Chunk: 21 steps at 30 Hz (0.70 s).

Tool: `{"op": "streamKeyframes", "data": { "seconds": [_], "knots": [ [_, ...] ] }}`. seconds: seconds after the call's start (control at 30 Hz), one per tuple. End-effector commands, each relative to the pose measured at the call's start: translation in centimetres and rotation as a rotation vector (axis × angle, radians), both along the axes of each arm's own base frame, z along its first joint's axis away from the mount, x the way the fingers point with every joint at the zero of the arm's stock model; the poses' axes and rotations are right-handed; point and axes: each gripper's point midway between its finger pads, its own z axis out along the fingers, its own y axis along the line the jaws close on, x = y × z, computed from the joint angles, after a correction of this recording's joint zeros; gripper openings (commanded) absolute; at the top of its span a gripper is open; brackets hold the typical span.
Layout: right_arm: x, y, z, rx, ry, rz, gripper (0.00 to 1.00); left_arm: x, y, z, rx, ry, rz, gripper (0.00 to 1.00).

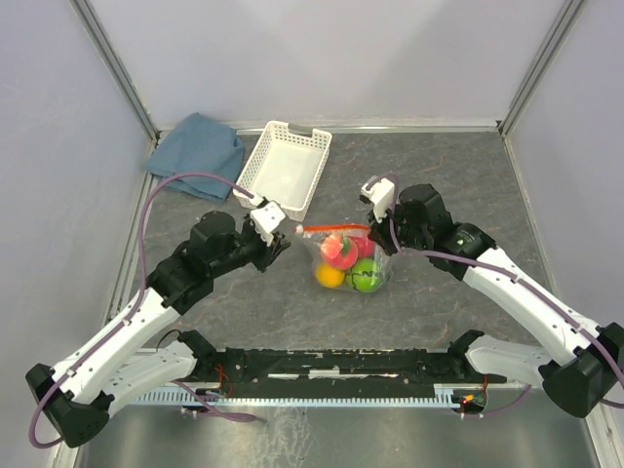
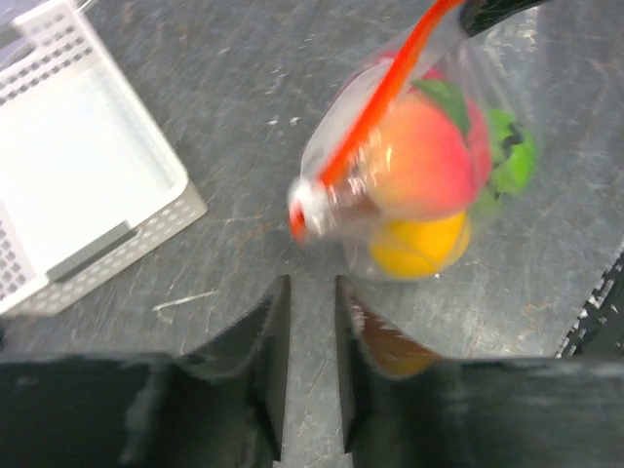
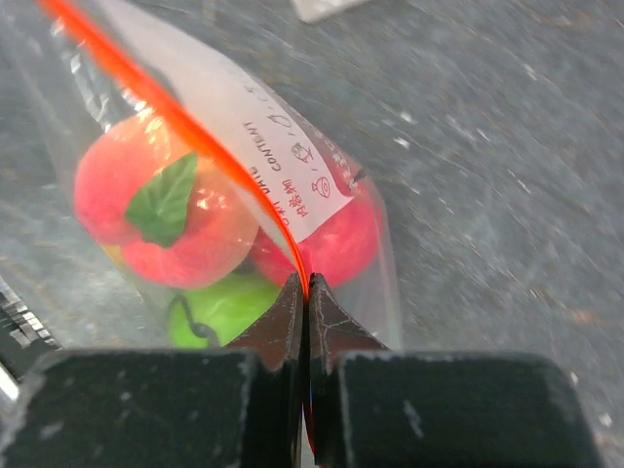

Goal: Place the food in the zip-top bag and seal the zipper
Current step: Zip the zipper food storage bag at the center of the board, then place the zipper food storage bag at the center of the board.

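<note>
The clear zip-top bag [image 1: 351, 261] hangs in the air between my arms, with food inside: a peach fruit [image 2: 419, 161], a yellow one [image 2: 419, 244], a bright green one [image 3: 224, 307] and a red-pink one [image 3: 336, 244]. Its orange-red zipper [image 3: 195, 136] runs along the top edge. My right gripper [image 3: 307, 288] is shut on the zipper's right end, holding that side up. My left gripper [image 2: 312, 292] is just short of the bag's left corner. Its jaws stand slightly apart and only bare table shows between them.
A white slotted basket [image 1: 283, 166] stands behind the bag, left of centre. A blue folded cloth [image 1: 198, 144] lies in the back left corner. The black rail of the arm bases [image 1: 341, 366] runs along the near edge.
</note>
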Motion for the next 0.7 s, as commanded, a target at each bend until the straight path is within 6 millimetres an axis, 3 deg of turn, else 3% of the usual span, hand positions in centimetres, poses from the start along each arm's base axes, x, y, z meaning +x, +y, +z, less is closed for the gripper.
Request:
{"op": "streamKeyframes", "data": {
  "seconds": [0.0, 0.1, 0.23, 0.4, 0.53, 0.67],
  "knots": [
    [4.0, -3.9, 0.6, -0.099, -0.090, -0.228, 0.02, 1.8, 2.7, 2.4, -0.090, -0.057, 0.194, 0.40],
    [5.4, -5.6, 1.8, -0.139, -0.145, -0.319, 0.02, 2.8, 4.8, 3.7, -0.150, -0.096, 0.308, 0.51],
    [7.2, -9.9, 3.6, -0.253, -0.270, -0.529, 0.02, 3.7, 7.9, 4.6, -0.235, -0.125, 0.462, 0.68],
    [7.6, -12.4, 4.6, -0.315, -0.355, -0.643, 0.02, 4.0, 11.4, 5.7, -0.304, -0.165, 0.630, 0.76],
    [7.5, -12.4, 4.4, -0.288, -0.369, -0.645, 0.02, 3.6, 13.7, 6.6, -0.342, -0.208, 0.734, 0.80],
    [6.8, -9.5, 0.7, -0.238, -0.255, -0.506, 0.03, 2.9, 15.2, 7.1, -0.392, -0.244, 0.792, 0.86]
  ]
}}
